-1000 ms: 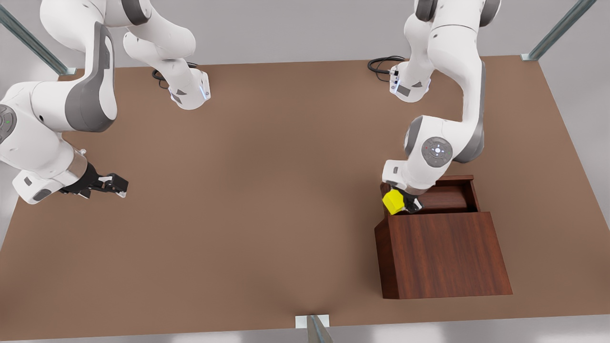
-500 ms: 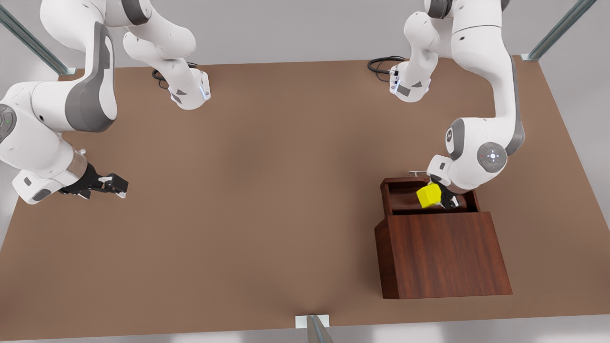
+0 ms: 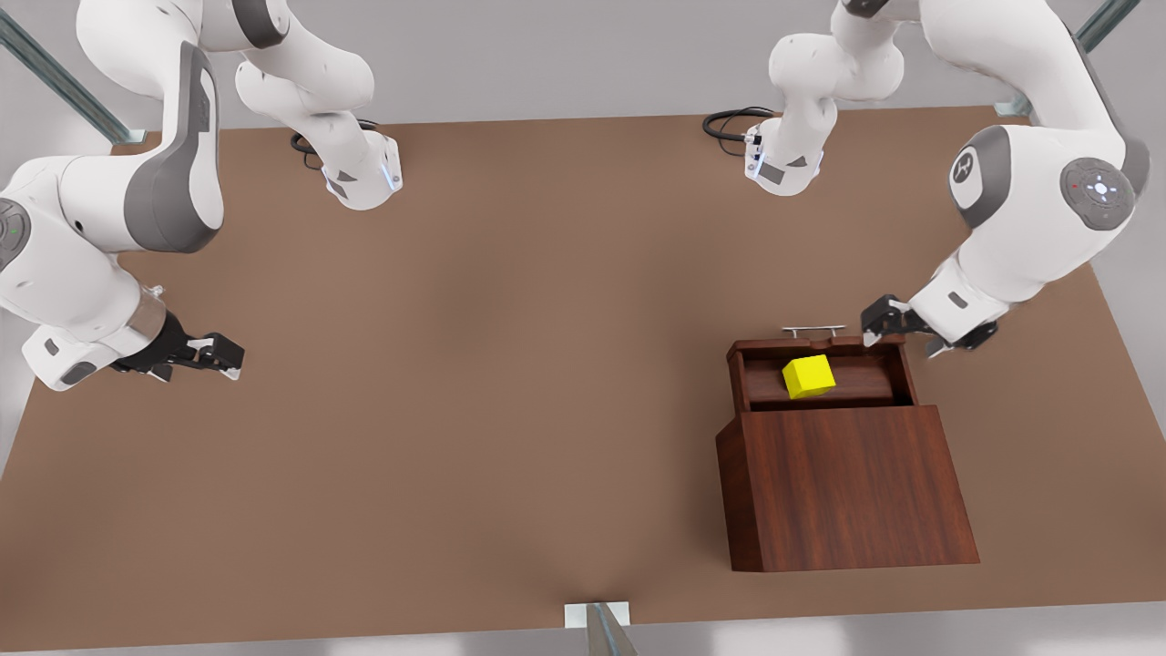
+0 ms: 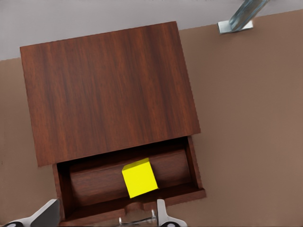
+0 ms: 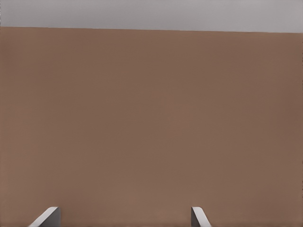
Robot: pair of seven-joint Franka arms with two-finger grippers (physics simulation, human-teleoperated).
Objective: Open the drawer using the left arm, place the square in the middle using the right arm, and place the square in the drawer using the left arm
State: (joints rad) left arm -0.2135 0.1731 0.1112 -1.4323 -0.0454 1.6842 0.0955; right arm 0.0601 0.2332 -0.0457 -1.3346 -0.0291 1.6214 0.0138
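The left gripper (image 3: 882, 321) hangs with its fingers (image 4: 47, 215) spread and empty above the open drawer's (image 3: 824, 344) front edge, at about two o'clock from the square (image 3: 809, 376). The square lies loose on the drawer floor, near its middle, touching neither side wall. The silver handle (image 3: 813, 331) sits at twelve o'clock from the square. The cabinet (image 3: 847, 487) extends toward six o'clock. The right gripper (image 3: 217, 353) waits open at nine o'clock, over bare tabletop (image 3: 510, 364), well apart.
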